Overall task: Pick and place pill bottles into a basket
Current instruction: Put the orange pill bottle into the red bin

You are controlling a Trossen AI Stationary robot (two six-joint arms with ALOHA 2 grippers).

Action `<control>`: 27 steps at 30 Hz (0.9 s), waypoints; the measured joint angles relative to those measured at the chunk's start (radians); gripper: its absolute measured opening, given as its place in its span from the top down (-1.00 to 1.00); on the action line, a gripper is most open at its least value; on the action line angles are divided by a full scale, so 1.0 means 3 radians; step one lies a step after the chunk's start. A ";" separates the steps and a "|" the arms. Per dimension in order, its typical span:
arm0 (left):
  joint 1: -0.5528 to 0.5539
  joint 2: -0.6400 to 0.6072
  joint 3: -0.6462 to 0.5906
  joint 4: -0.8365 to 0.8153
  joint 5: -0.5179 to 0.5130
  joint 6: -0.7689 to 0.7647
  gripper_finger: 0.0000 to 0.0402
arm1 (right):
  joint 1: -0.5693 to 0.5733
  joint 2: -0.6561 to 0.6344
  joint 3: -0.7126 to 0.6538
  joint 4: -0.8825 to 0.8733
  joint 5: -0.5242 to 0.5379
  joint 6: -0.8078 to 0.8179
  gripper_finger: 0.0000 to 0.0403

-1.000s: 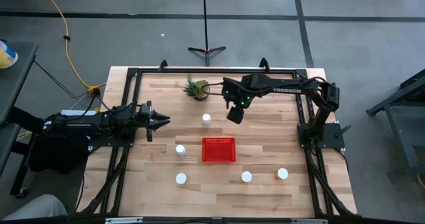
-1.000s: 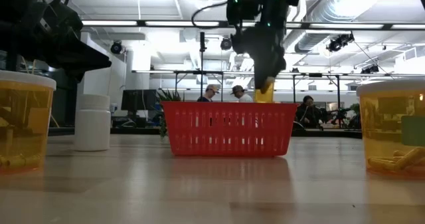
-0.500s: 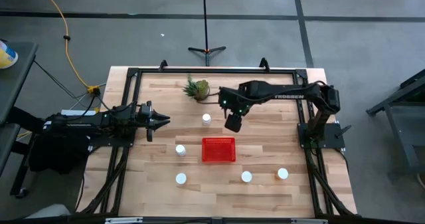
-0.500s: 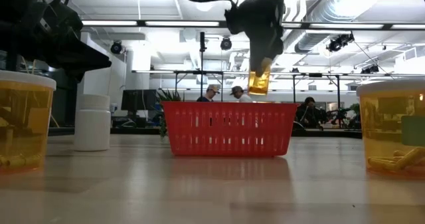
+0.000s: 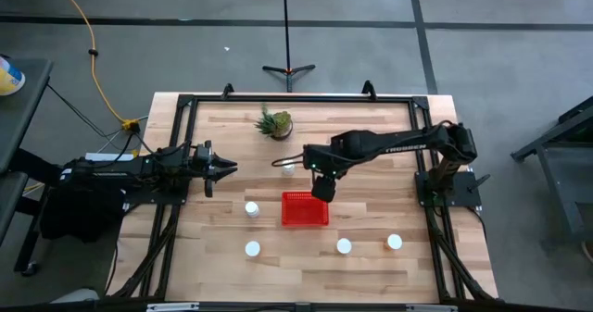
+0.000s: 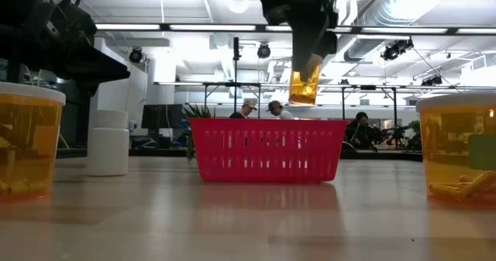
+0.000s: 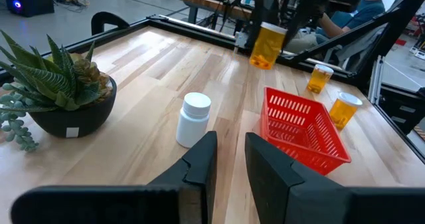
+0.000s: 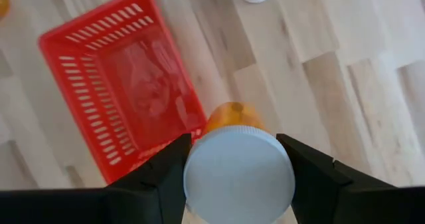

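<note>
My right gripper is shut on an orange pill bottle with a white cap. It hangs in the air above the far rim of the red mesh basket. The basket stands mid-table and also shows in the low view. My left gripper waits part open at the table's left side and holds nothing. Other pill bottles stand upright on the table: a white one left of the basket's far side, two white-capped ones at the near left, and two at the near right. My right gripper pinches the bottle's white cap between its two fingers, one on each side. The fingers come from above and point steeply down. The orange body hangs below the cap, slightly tilted and lifted clear, over the basket's far rim.
A small potted plant stands near the table's far edge. Black frame rails run along the table's sides. Bare wood lies between the basket and the near edge.
My right gripper has carried the orange bottle from near the plant toward the table's near edge and a little up. It now hangs over the basket's far rim, and the bottle stays gripped by its cap.
</note>
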 joint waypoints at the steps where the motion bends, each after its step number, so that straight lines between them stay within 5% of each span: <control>1: 0.0001 0.0000 0.0000 -0.0001 0.0000 0.0000 0.43 | 0.0031 0.0000 0.0000 0.0025 0.0012 0.0028 0.02; 27: 0.0001 -0.0001 0.0000 0.0015 0.0000 0.0000 0.43 | 0.0482 0.0342 -0.0001 0.0316 0.0080 0.0595 0.02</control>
